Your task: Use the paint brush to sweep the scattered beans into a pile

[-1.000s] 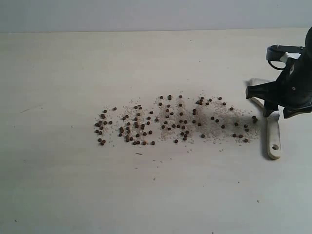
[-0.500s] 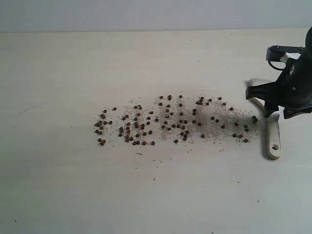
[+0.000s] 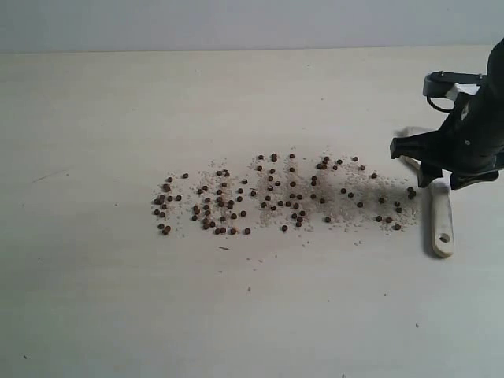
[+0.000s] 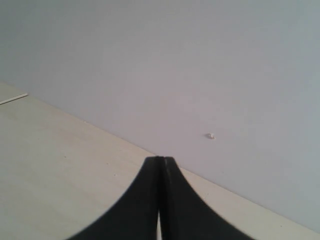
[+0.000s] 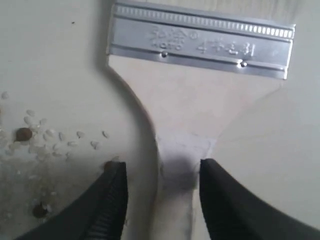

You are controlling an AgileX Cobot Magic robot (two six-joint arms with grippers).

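At the exterior view's right, my right gripper [image 3: 442, 179] hangs over the paint brush [image 3: 441, 224]; the beans [image 3: 268, 197] lie scattered across the table [image 3: 118, 299]. Left wrist: my left gripper [image 4: 160, 167] is pressed closed. Right wrist: spread fingers [image 5: 112, 200] straddle the brush handle.

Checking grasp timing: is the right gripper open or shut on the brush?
Open. Right gripper fingers straddle the paint brush handle, with bare table showing between one finger and the handle.

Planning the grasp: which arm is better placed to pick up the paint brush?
Right. The right gripper is open with its fingers either side of the paint brush handle, beside the beans. The left gripper is shut, facing the wall, absent from the exterior view.
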